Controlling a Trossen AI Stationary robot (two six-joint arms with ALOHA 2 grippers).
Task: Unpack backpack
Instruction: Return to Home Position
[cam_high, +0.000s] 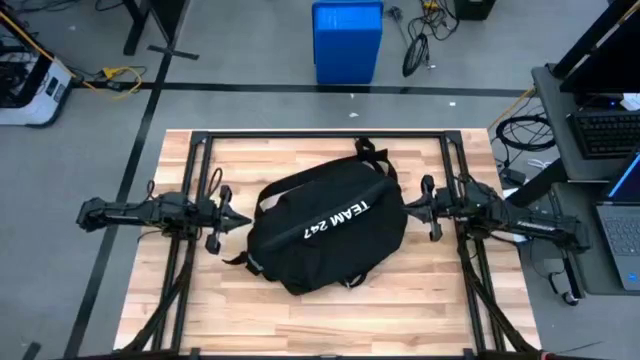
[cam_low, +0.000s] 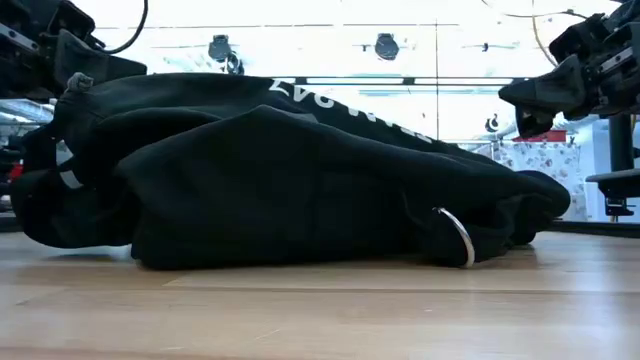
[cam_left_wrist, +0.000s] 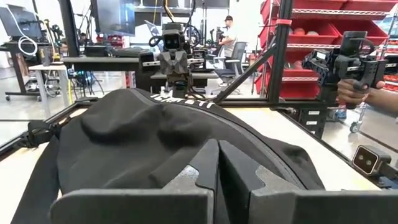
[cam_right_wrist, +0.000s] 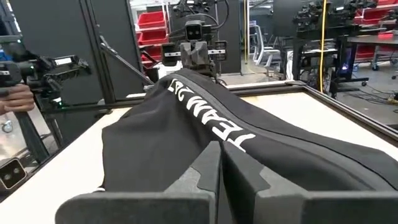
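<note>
The black backpack (cam_high: 325, 228) with white "TEAM 247" lettering lies flat on its side in the middle of the wooden table. A metal ring (cam_low: 455, 235) on a strap rests at its near side. My left gripper (cam_high: 240, 222) is shut at the backpack's left end, fingers level and pointing toward the table's right; the left wrist view shows its gripper (cam_left_wrist: 219, 148) closed over the black cloth. My right gripper (cam_high: 408, 208) is shut at the backpack's right end, pointing left, and hangs above the cloth (cam_low: 535, 100). Its own view shows the gripper (cam_right_wrist: 221, 148) closed. My left gripper stands with shut fingers right at the backpack's left end (cam_high: 252, 228). Whether the fingertips touch the cloth, I cannot tell.
Black frame rails (cam_high: 320, 135) run around the tabletop. Bare wood (cam_high: 330, 320) lies along the near edge. A blue bin (cam_high: 347, 40) stands on the floor beyond the far edge. A person's hand (cam_left_wrist: 351, 90) holds a device beside the table.
</note>
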